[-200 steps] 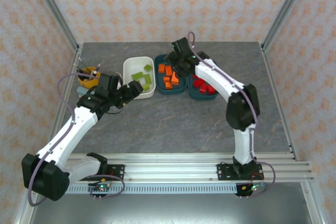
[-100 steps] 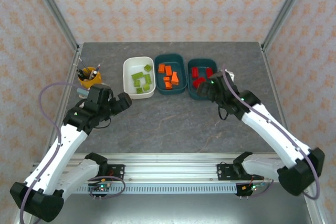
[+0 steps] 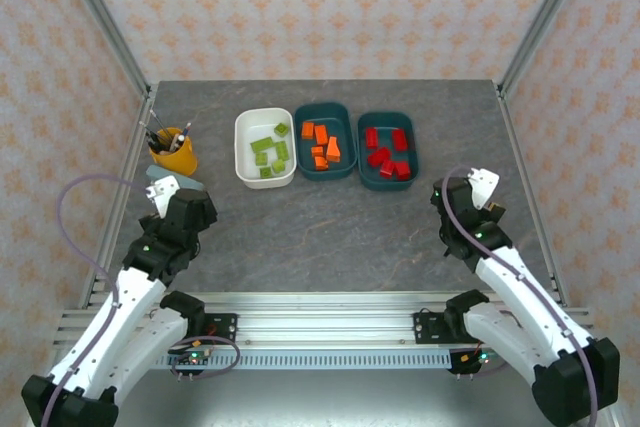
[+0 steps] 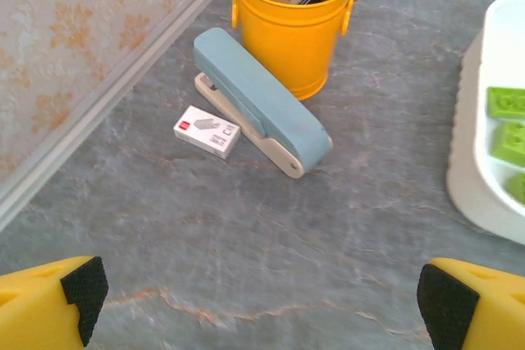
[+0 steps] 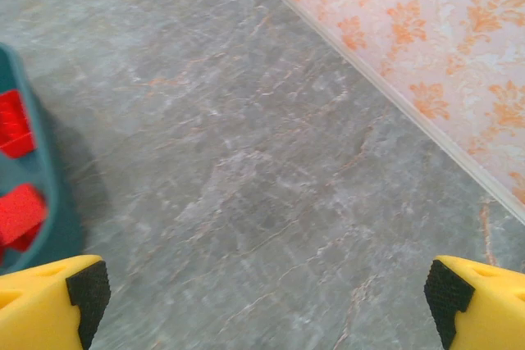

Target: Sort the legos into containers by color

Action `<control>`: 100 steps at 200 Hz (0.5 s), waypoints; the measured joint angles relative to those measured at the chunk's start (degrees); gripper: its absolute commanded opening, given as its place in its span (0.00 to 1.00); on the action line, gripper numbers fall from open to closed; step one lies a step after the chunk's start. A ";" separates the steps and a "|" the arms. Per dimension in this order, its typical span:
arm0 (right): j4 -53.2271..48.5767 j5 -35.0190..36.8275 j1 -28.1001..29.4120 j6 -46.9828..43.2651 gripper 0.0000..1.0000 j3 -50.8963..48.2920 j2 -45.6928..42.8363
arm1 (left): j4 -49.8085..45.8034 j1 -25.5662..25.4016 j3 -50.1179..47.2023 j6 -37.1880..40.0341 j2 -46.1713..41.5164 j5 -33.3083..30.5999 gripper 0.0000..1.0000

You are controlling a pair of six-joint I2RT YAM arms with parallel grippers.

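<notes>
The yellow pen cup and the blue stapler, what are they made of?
The yellow pen cup looks like painted metal: glossy, thin rolled rim, small side lugs. It could be plastic. The blue stapler seems matte plastic, with soft rounded edges and a cream base.

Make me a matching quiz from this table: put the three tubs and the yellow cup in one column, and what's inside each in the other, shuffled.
Column one:
1. white tub
2. middle teal tub
3. right teal tub
4. yellow cup

Column two:
A. orange bricks
B. pens
C. green bricks
D. red bricks

Pairs: 1-C, 2-A, 3-D, 4-B.
</notes>
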 measured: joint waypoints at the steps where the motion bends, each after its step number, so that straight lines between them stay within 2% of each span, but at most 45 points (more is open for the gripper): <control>1: 0.61 0.17 -0.07 -0.28 1.00 -0.39 0.13 | 0.42 0.04 -0.26 0.33 0.15 -0.04 1.00; 48: 19.34 -0.72 -4.66 -9.57 1.00 -7.50 10.45 | 18.45 3.37 -6.64 11.80 9.66 0.28 1.00; 100: 42.05 -8.70 -10.14 -14.38 1.00 -8.09 27.34 | 39.19 10.75 -8.76 16.06 25.94 5.33 1.00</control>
